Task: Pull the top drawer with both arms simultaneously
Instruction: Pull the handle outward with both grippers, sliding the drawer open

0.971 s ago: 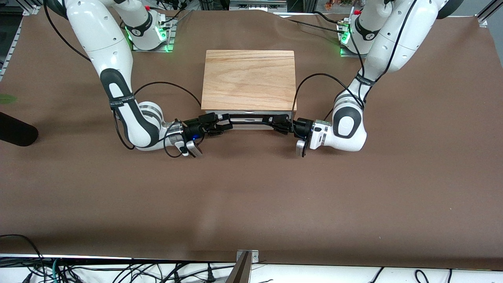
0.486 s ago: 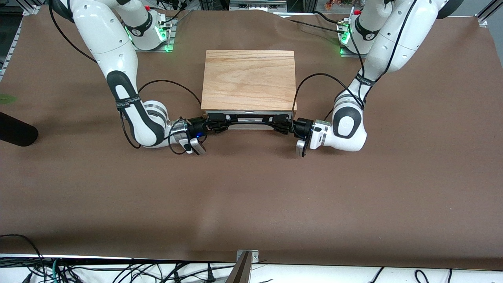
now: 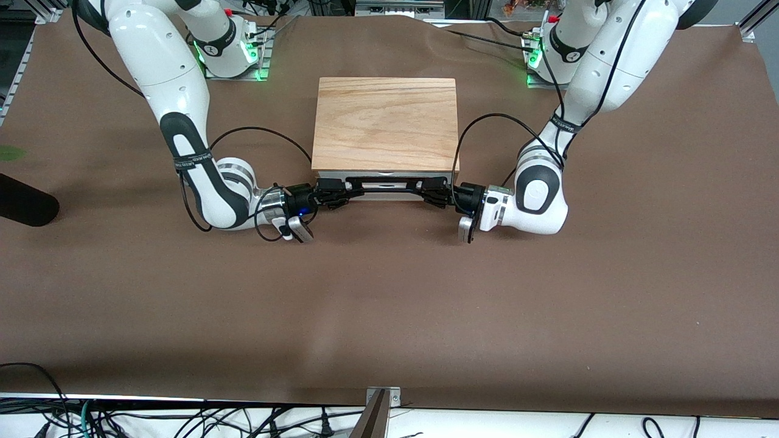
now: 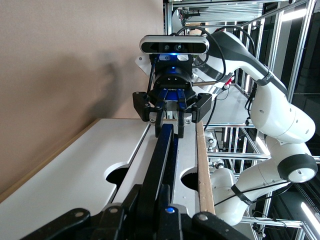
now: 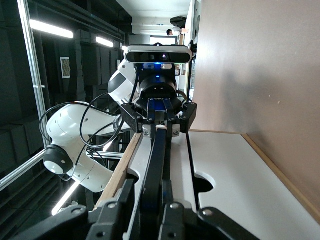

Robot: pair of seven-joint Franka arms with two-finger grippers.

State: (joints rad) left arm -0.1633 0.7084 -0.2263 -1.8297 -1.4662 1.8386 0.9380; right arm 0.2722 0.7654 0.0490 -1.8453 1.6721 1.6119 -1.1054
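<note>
The top drawer [image 3: 384, 195] shows its white front just under the oak slab [image 3: 385, 121], on the box's side facing the front camera. Its black bar handle [image 3: 383, 188] spans the front. My left gripper [image 3: 433, 193] is shut on the handle's end toward the left arm. My right gripper [image 3: 336, 194] is closing on the other end. In the left wrist view my left gripper [image 4: 161, 212] clamps the handle [image 4: 162, 155], with the right gripper [image 4: 170, 120] farther along it. The right wrist view shows my right gripper [image 5: 159, 207] closing on the handle [image 5: 157, 160] and the left gripper [image 5: 159, 125] farther along.
A brown cover [image 3: 389, 304] lies over the table. A black rounded object [image 3: 24, 204] lies at the right arm's end of the table. Both forearms lie low beside the box. Black cables loop from each wrist.
My right gripper moved slightly at the handle's end and is now closing on it; its elbow shifted. The left arm has not moved. The drawer front looks unmoved.
</note>
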